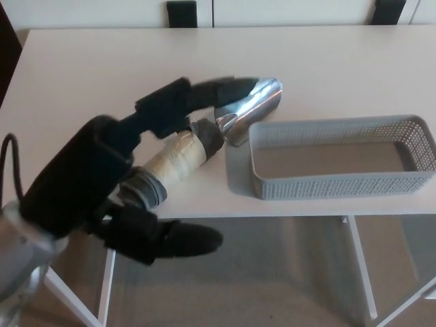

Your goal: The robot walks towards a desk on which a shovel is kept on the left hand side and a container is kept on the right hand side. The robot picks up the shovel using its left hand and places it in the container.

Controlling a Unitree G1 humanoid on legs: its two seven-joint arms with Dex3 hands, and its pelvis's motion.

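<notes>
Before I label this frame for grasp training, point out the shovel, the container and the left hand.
shovel (255, 102), head view, on the shiny metal scoop.
container (334, 184), head view, on its near mesh wall.
left hand (88, 174), head view, on the black back of the hand.
</notes>
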